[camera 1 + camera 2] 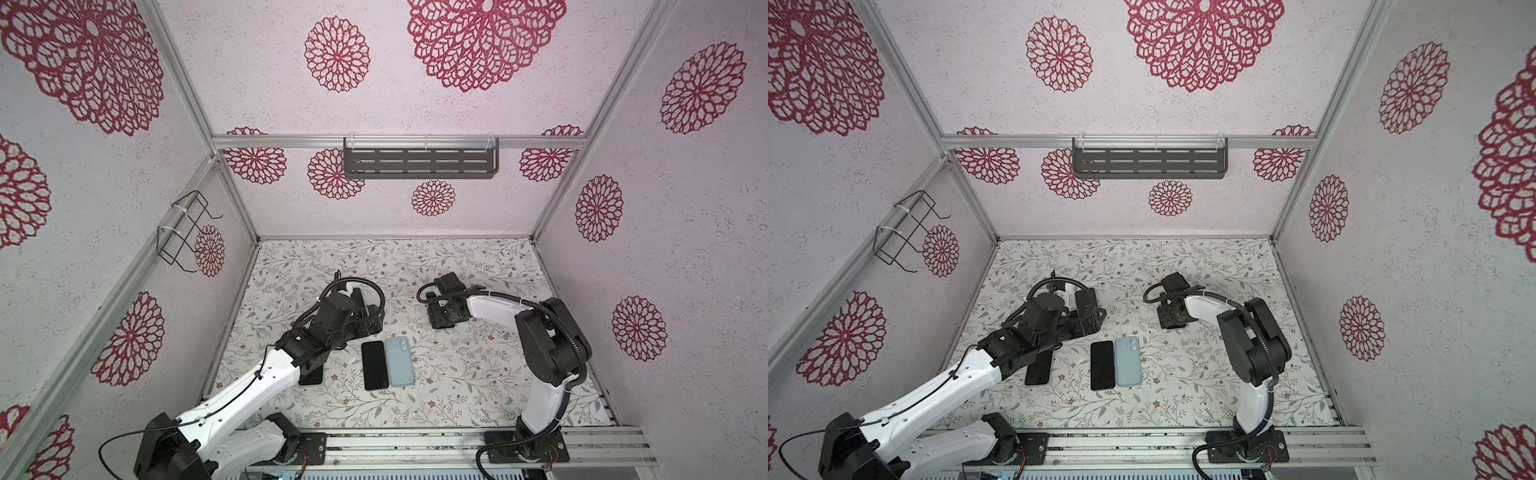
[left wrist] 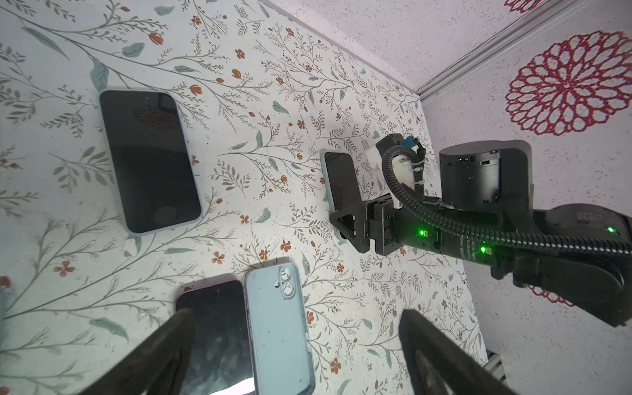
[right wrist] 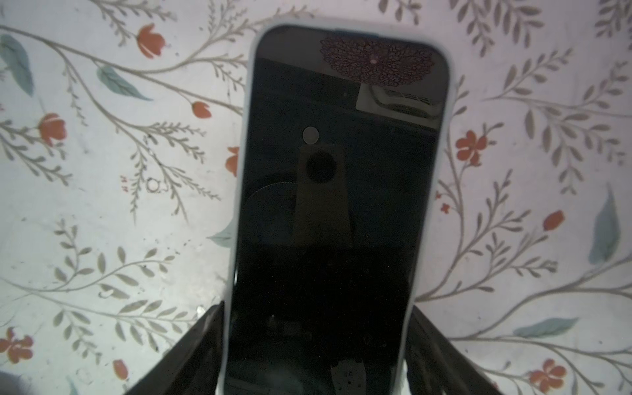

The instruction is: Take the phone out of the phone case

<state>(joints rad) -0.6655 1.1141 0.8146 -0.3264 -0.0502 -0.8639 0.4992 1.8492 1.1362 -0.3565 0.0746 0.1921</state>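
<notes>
Phone in case lies between jaws of right claw.

Both top views look down from high above the near edge, facing the far wall, far enough back to take in the whole surface; they overlap almost entirely, offset slightly sideways. The left wrist view sits low and close over the surface, looking across it toward the right side; it shares with both top views the black phone, the pale blue case and the right hand. The right wrist view points straight down, very near a cased phone that fills much of the frame, also seen in the left wrist view
</notes>
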